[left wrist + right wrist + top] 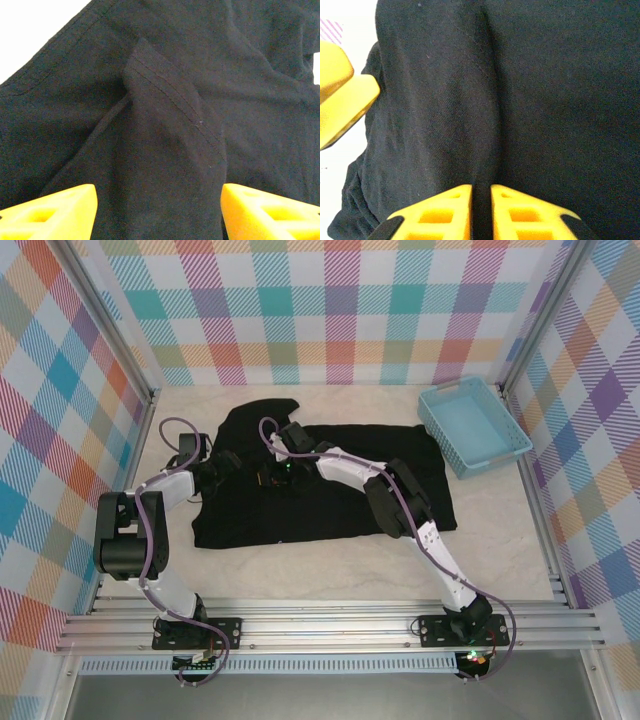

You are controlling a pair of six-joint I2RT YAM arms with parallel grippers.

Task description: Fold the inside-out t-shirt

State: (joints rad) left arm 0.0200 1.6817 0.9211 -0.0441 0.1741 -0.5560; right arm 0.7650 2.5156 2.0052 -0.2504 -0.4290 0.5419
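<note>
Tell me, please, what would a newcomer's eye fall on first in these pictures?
The black t-shirt spread across the middle of the table, dark against the bright checked walls. The right gripper pinches a ridge of its cloth, while the left gripper stands open astride a raised hemmed fold. A light blue basket sits at the far right.

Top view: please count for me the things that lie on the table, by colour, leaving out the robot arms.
black t-shirt: 1
light blue basket: 1
Total: 2
</note>
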